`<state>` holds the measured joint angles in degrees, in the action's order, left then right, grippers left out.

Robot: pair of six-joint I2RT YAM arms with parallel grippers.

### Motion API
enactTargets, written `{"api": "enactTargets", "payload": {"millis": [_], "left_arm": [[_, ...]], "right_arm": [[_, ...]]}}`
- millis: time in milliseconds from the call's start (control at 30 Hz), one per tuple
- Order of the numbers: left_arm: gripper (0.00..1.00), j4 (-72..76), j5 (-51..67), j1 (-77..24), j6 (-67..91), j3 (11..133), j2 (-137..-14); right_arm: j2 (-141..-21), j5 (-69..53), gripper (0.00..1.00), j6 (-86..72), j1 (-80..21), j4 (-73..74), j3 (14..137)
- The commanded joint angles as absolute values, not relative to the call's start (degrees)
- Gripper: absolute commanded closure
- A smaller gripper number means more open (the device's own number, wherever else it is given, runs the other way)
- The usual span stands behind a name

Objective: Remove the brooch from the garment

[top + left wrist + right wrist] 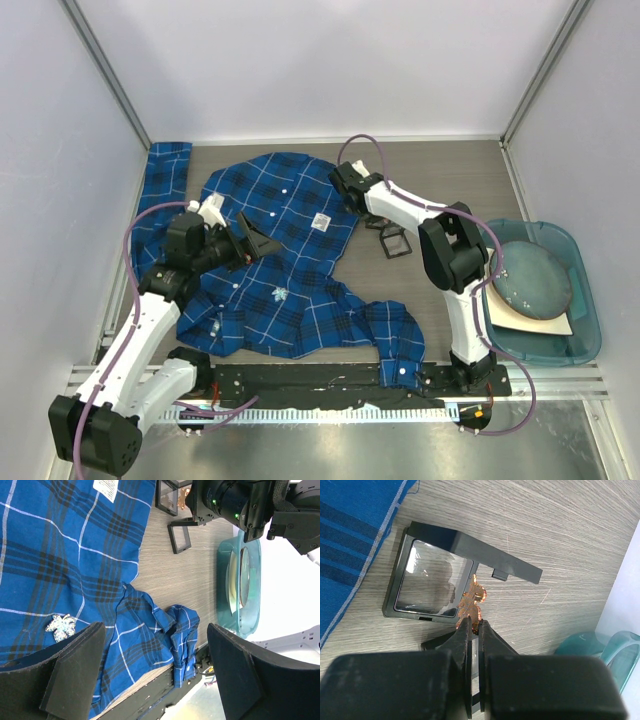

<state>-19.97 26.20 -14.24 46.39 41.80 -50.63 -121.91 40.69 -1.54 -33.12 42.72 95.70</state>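
The garment, a blue and navy plaid shirt (270,255), lies spread on the table and also shows in the left wrist view (60,555) and the right wrist view (350,530). A silver leaf-shaped brooch (61,627) sits on the shirt's front (280,293). My left gripper (155,647) is open and empty, hovering over the shirt (250,243), with the silver brooch just beside its left finger. My right gripper (476,623) is shut on a copper-gold leaf brooch (472,600), held at the edge of an open black display box (435,580) right of the shirt (372,215).
The black box (393,241) lies open on the wood table, with its parts also in the left wrist view (179,535). A teal bin (588,305) holding a round plate (533,275) stands at the right. The shirt's white label (321,221) lies near the shirt's right edge.
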Motion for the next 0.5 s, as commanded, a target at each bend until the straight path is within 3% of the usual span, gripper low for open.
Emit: {"api": "enactTargets", "payload": {"millis": [0,467], "left_arm": [[0.14,-17.8,27.8,-14.4,46.1,41.7,-50.8],[0.14,-17.7,28.0,-14.4,46.1,42.0,-51.2]], "right_arm": [[-122.3,42.6,0.95,-1.0,-32.9,43.3,97.7],[-123.2,40.4,0.78,-0.8,-32.9,43.6,99.2]]}}
